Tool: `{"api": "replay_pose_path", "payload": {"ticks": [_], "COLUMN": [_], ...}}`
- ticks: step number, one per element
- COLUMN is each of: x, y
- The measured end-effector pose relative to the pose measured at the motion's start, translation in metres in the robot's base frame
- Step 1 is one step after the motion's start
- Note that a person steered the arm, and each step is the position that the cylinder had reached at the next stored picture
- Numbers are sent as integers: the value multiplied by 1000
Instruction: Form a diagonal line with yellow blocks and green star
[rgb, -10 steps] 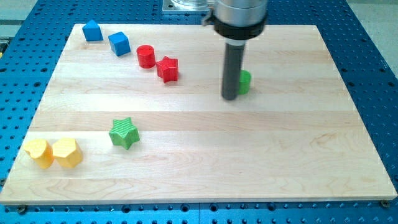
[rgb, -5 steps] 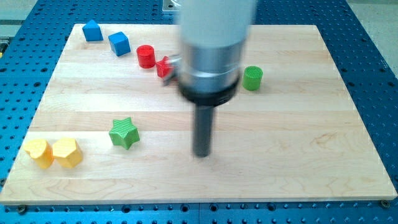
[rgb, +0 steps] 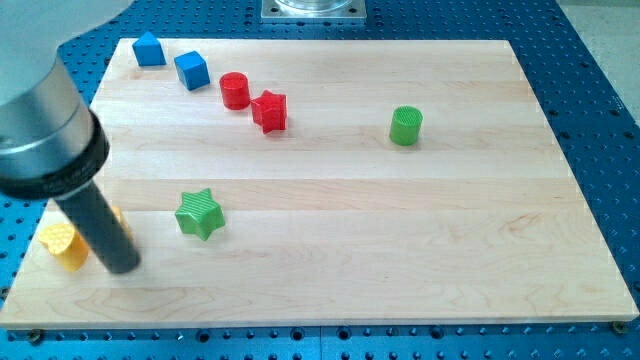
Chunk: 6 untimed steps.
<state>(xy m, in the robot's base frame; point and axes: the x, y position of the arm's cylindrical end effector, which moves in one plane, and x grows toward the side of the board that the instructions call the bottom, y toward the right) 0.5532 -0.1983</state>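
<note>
We work on a pale wooden board (rgb: 330, 250) that lies on a blue perforated table (rgb: 600, 120). We have no claw to open or close, only a dark rod, so nothing is gripped and everything must be pushed.

Nearest, at the view's bottom left, my tip (rgb: 120, 268) rests on the board right among the yellow blocks. One yellow block (rgb: 62, 244) shows just to the view's left of the rod, close enough that we cannot tell whether they touch. A second yellow block (rgb: 116, 217) is almost wholly hidden behind the rod; only a sliver shows, and its shape cannot be made out.

A little farther up and to the view's right sits the green star (rgb: 199, 213), near the yellow pair but apart from them.

Farther still, the green cylinder (rgb: 406, 125) stands alone at the view's right, and the red star (rgb: 269, 110), red cylinder (rgb: 235, 90), blue cube (rgb: 191, 70) and blue block (rgb: 149, 49) run toward the top left.

We judge these blocks light, stiff and quick to slide on smooth wood. A push off-centre would likely spin them, the star especially, so we would press squarely at the middle of a flat side.
</note>
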Motion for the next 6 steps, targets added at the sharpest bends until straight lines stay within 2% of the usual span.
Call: {"api": "replay_pose_path", "payload": {"ticks": [2,3,4,5,6], "x": [-22,-76,-119,-95,-61], "y": [1,15,1,-73,-41]}}
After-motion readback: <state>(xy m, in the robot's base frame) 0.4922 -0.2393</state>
